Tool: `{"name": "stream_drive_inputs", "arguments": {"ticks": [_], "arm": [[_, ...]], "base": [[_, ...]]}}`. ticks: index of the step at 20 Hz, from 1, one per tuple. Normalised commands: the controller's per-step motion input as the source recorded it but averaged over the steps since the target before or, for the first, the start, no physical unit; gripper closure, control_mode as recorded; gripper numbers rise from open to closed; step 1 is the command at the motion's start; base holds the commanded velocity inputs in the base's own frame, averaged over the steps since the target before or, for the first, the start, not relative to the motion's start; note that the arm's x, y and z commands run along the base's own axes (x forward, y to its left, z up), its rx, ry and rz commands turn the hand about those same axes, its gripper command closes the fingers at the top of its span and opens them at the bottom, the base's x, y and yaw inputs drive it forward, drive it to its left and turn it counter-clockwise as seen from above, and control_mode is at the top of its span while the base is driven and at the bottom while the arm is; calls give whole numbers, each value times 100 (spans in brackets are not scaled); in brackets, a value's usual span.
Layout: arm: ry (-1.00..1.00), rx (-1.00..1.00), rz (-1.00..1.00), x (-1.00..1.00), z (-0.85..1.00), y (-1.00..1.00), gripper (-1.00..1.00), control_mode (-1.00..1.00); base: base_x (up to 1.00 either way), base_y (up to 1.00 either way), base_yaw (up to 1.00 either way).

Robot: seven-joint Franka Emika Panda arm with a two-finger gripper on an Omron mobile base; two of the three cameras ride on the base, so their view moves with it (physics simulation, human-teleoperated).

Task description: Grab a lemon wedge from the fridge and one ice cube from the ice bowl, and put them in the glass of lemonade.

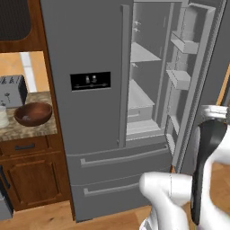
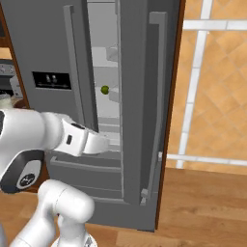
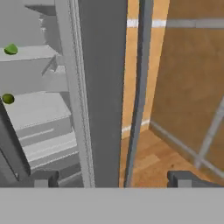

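Two small green things sit inside the open fridge (image 1: 90,112) — in the hand view we see one (image 3: 10,49) on an upper shelf and a darker one (image 3: 8,99) on the shelf below it. From the right base view a single small yellow-green piece (image 2: 104,89) shows through the gap on a white shelf; we take it for the darker of the two, not the lemon wedge. The right fridge door (image 2: 144,106) stands swung wide, its edge and long handle running up the middle of the hand view. Our jaws (image 3: 111,178) are spread wide with nothing between them, one fingertip (image 3: 41,178) low in front of the fridge interior and the other over the wooden floor (image 3: 148,162), the door edge between them. The jaws are well apart from both green pieces.

On the counter (image 1: 31,130) left of the fridge the brown bowl (image 1: 33,113) rests — the glass (image 1: 2,117) just beside it at the picture's edge, the grey toaster (image 1: 12,90) behind.
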Motion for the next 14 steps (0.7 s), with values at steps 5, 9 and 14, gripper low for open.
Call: {"name": "stream_drive_inputs", "arguments": {"ticks": [5,9,14], "arm": [[41,-61,-5,88,-5,90,-100,-100],[37,-41,0,99,-2,26,-100,-100],[17,-19,0,55,-11,-5,-100,-100]], "base": [[0,0,0],[0,0,0],[0,0,0]]}}
